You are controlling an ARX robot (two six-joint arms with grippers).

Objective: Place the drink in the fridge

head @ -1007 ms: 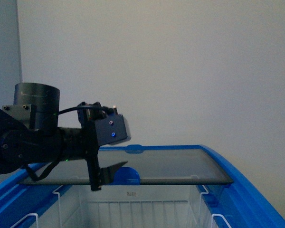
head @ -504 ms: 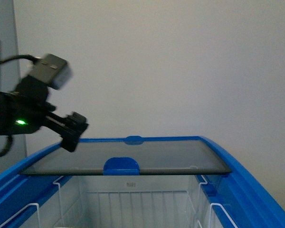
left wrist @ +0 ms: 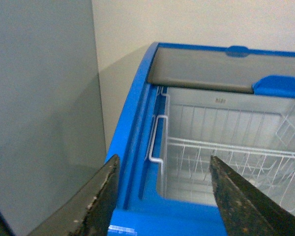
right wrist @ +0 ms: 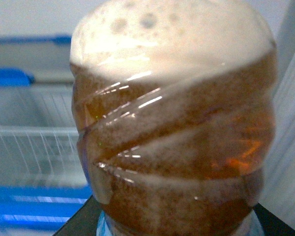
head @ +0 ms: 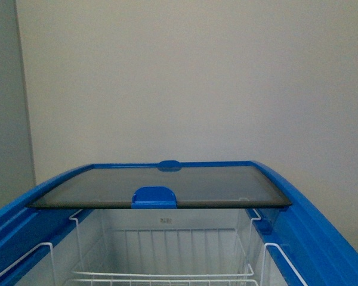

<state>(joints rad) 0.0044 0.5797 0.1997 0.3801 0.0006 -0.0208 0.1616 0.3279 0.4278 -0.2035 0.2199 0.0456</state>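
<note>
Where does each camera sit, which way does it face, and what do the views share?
Front view: on the robot's body, facing the chest freezer and its half-open sliding glass lid against a wall; no arm shows.
Left wrist view: on the left wrist, looking past the open left end effector into the freezer's wire basket.
Right wrist view: on the right wrist, filled by the drink bottle in the right end effector, whose dark edges barely show.
Shared: all three show the blue lid handle.

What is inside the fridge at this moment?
White wire baskets, empty where they show. The dark glass lid covers the rear of the fridge, so anything beneath it is hidden. The drink is outside, held in the right fingers.
</note>
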